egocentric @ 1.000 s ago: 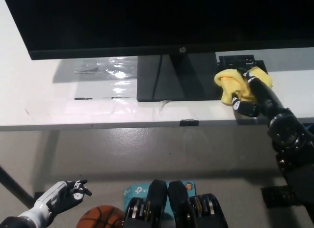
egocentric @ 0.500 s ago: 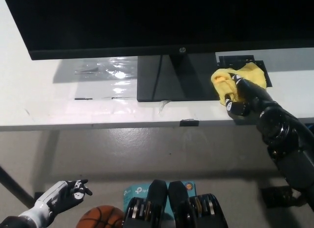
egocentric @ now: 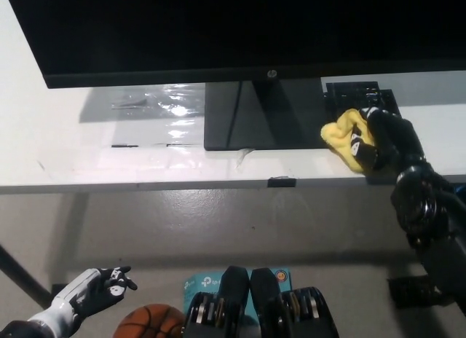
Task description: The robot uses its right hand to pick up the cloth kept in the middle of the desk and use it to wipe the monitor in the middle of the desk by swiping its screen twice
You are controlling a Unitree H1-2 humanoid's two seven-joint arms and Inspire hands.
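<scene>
At the bottom left of the frame, the white left hand (egocentric: 98,288) rests low over the grey floor, its dark-tipped fingers loosely spread and grasping nothing. Just right of it, at the bottom edge, shows the top of an orange basketball (egocentric: 149,323). Near the bottom centre lies a teal cardboard box (egocentric: 200,285) with white lettering; only the start, something like "tp", can be made out, the rest being hidden.

Further up, at the right of the frame, the black right hand (egocentric: 378,138) reaches onto the white desk top (egocentric: 87,152) from the lower right. Its fingers are curled around the crumpled yellow cloth (egocentric: 341,134), grasping it; the cloth bulges out on the hand's left side and sits on the desk just right of the flat black monitor base (egocentric: 255,116). Behind the hand, a dark ribbed rectangular object (egocentric: 353,94) lies on the desk; what it is cannot be told.

Across the top of the frame runs the wide black monitor (egocentric: 218,32), its screen dark. A small "hp" logo (egocentric: 271,74) is readable on the lower bezel, above the base. The cloth is below the bezel, apart from the screen.
</scene>
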